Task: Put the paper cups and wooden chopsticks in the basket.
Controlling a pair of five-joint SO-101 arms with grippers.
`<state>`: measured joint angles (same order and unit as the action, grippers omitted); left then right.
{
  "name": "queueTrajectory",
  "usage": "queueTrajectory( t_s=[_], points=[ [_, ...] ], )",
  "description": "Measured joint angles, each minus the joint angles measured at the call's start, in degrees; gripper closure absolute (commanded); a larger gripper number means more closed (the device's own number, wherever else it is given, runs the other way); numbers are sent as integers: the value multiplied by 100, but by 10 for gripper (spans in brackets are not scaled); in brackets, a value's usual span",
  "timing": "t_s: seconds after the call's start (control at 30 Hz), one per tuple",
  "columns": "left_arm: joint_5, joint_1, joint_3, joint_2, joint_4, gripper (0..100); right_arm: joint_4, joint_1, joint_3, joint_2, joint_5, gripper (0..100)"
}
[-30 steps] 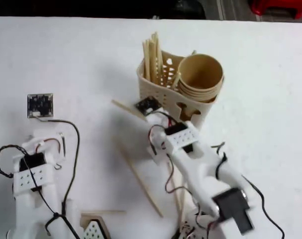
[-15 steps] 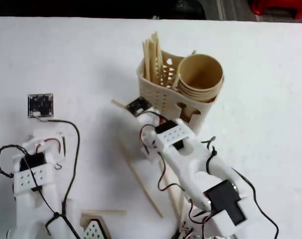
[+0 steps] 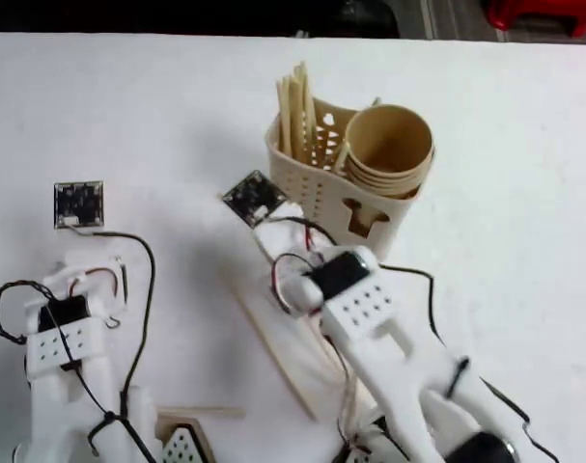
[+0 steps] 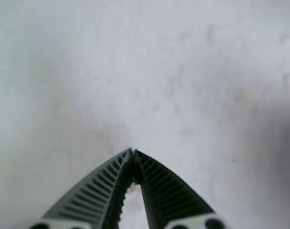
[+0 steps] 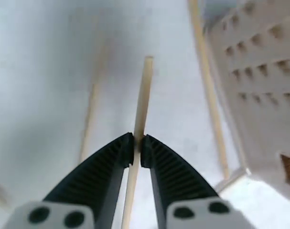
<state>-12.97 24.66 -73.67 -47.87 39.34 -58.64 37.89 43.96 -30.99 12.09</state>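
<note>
The right gripper (image 5: 137, 143) was clenched on a wooden chopstick (image 5: 144, 95). Its two black ribbed jaws pinched the stick partway along, so that a good length jutted out past their tips above the white table (image 5: 39, 71). Two more sticks lay flat beneath it, an open-table chopstick (image 5: 90, 119) and a basket-side chopstick (image 5: 209, 95) just beside the wall of the basket (image 5: 264, 62). In the high view, the cream perforated basket stood at the far middle of the table. A stack of paper cups (image 3: 389, 145) was nested upright in its right half. A bundle of standing chopsticks (image 3: 295, 106) stood on end in its far left corner, their tips above the rim. The right arm (image 3: 370, 318) extended from the near edge toward the basket's near left side, with the black camera board (image 3: 254, 198) at its front just left of the basket wall. A slanted chopstick (image 3: 273, 354) lay on the table just left of that arm, and a near-edge chopstick (image 3: 201, 412) lay between the two arms. The left arm (image 3: 61, 338) sat at the near left, well apart from the basket. The left gripper (image 4: 133, 153) was pressed closed, tips touching and grasping nothing, over bare table.
</note>
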Motion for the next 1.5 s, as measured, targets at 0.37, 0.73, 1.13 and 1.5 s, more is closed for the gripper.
queueTrajectory(
  t_s=[0.37,0.73,1.13,1.5],
  points=[
    [0,0,0,0,0,976,0,-9,-1495,-1354,-229,979],
    [-229,0,0,0,0,976,905,-132,-2954,-1380,-273,979],
    [-229,0,0,0,0,976,2813,-967,-2963,-1380,176,979],
    [-229,0,0,0,0,976,3033,-1442,-2321,-1037,176,974]
  ],
)
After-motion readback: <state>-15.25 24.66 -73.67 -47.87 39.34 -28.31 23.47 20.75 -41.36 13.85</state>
